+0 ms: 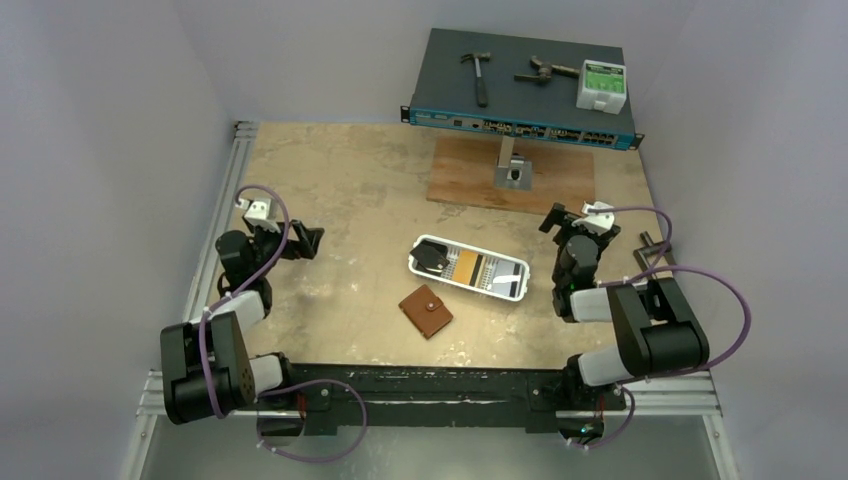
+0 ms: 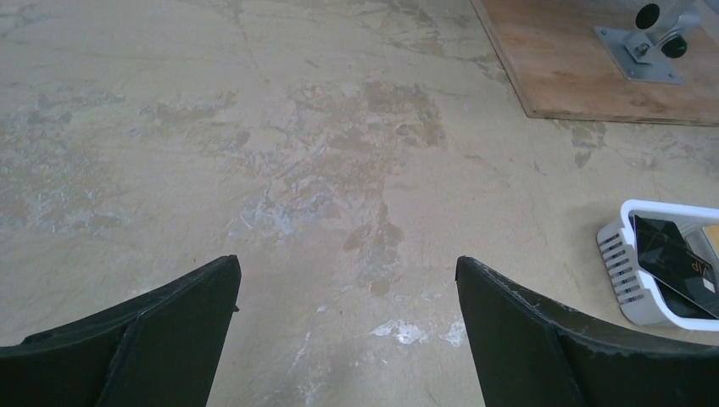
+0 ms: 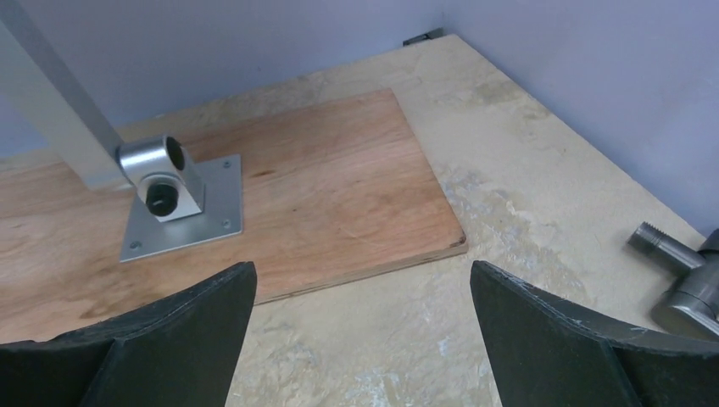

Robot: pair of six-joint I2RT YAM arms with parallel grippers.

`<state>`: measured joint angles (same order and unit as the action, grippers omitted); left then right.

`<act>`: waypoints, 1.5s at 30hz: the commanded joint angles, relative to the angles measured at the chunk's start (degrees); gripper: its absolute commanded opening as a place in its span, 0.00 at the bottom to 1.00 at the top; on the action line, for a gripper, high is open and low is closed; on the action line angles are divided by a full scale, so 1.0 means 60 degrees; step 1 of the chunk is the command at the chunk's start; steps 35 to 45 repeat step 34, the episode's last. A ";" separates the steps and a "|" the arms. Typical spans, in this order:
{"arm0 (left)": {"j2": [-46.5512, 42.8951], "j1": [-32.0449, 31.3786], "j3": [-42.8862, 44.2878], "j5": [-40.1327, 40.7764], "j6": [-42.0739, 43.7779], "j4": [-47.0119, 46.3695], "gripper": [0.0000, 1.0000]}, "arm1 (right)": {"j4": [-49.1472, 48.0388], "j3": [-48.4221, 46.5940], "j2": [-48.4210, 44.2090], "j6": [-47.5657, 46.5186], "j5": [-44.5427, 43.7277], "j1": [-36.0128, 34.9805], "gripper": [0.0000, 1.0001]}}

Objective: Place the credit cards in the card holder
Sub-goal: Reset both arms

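Credit cards (image 1: 464, 268) in white tray (image 1: 413, 262)

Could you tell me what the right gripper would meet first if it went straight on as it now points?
The right gripper would probably pass over the wooden board and meet the back wall. The metal bracket stands left of that line. Depth is uncertain.

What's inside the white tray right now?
The credit cards: a black one at one end, an orange-yellow one beside it, paler ones beyond. Anything beneath them is hidden.
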<state>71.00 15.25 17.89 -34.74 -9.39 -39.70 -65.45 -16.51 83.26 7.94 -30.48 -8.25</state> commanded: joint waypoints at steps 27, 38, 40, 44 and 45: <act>0.1133 -0.1760 -0.0095 0.2177 0.1944 -0.2460 1.00 | -0.1901 0.0102 0.0581 -0.0572 0.0581 0.0071 0.99; 0.1113 -0.1766 -0.0104 0.2186 0.1960 -0.2434 1.00 | -0.1867 0.0086 0.0582 -0.0567 0.0627 0.0068 0.99; 0.1113 -0.1766 -0.0104 0.2186 0.1960 -0.2434 1.00 | -0.1867 0.0086 0.0582 -0.0567 0.0627 0.0068 0.99; 0.1113 -0.1766 -0.0104 0.2186 0.1960 -0.2434 1.00 | -0.1867 0.0086 0.0582 -0.0567 0.0627 0.0068 0.99; 0.1113 -0.1766 -0.0104 0.2186 0.1960 -0.2434 1.00 | -0.1867 0.0086 0.0582 -0.0567 0.0627 0.0068 0.99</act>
